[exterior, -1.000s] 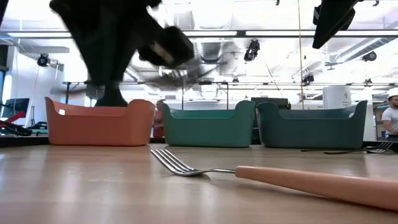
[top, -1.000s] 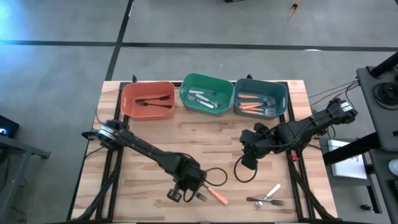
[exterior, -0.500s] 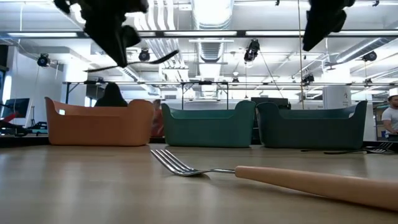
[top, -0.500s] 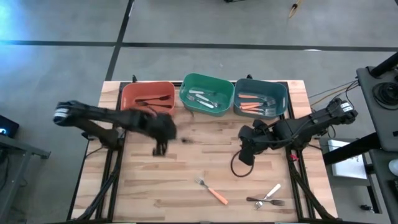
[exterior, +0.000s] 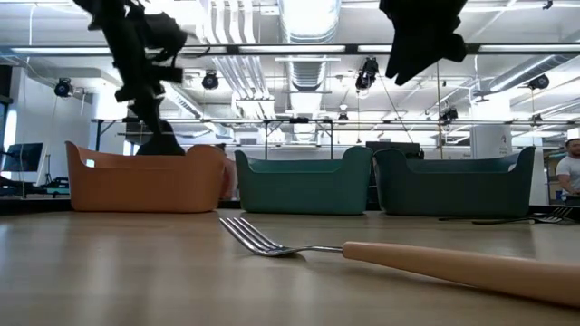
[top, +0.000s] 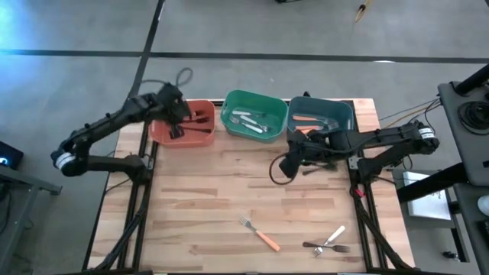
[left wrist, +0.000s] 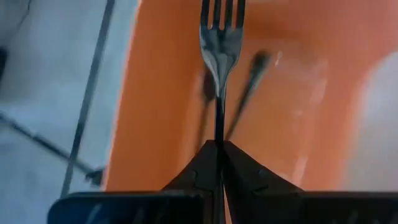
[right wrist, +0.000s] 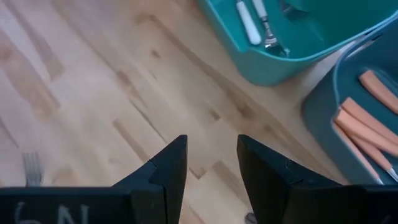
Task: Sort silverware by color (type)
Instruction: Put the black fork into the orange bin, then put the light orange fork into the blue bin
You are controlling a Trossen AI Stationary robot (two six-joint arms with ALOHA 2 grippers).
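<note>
Wooden slats form the table (top: pixel 229 198), with three bins in a row along its far edge: orange bin (top: pixel 200 138), green bin (top: pixel 254 114), teal bin (top: pixel 322 118).

Left gripper (top: pixel 174 126) hangs over the orange bin, fingers pressed together on a black-handled fork (left wrist: pixel 220 56). In the left wrist view the fork's long axis runs straight out from the fingertips, tines leading, toward the bin floor. Two more black forks (top: pixel 192 125) lie inside the orange bin, lengthwise along it.

Right gripper (top: pixel 289 164) hovers over bare table just in front of the gap between the green and teal bins, fingers (right wrist: pixel 166 171) spread, holding nothing.

White-handled forks (top: pixel 246 119) lie in the green bin. Orange-handled forks (top: pixel 306 126) lie in the teal bin.

Four forks remain on the table, a dark one just in front of the teal bin and three well in front of the bins:
- An orange fork (top: pixel 260 234), in front of the green bin, lies diagonally, tines toward the bins and the left arm's side.
- A white fork (top: pixel 331 237), in front of the teal bin, lies diagonally.
- A dark fork (top: pixel 327 247) crosses it, tines toward the right arm's side.
</note>
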